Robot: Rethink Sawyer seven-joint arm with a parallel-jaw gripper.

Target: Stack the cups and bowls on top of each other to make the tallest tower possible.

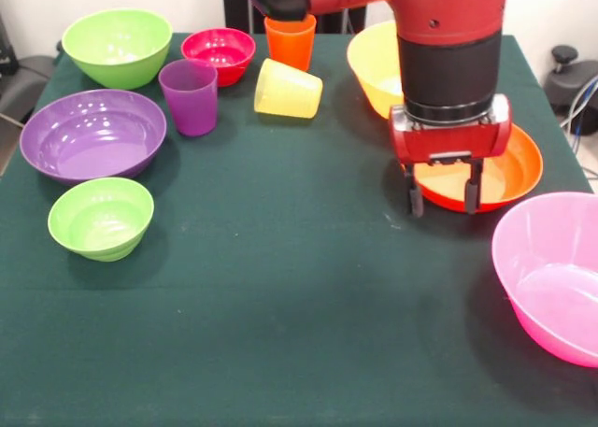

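My gripper (pixel 444 201) hangs open over the near rim of the orange-red bowl (pixel 512 170), holding nothing. Behind the arm stands the yellow-orange bowl (pixel 374 64). The large pink bowl (pixel 553 273) sits at the right edge. At the left are the purple bowl (pixel 92 134), a small green bowl (pixel 101 218), a larger green bowl (pixel 118 46) and the small red bowl (pixel 218 53). The purple cup (pixel 190 95) stands upright. On its side lies the yellow cup (pixel 288 89). The orange cup (pixel 291 41) stands behind it, upright. No tower stands; all pieces are apart.
A dark green cloth (pixel 280 306) covers the table. Grey objects lie off the table's edges at the left (pixel 23 81) and right (pixel 570 77).
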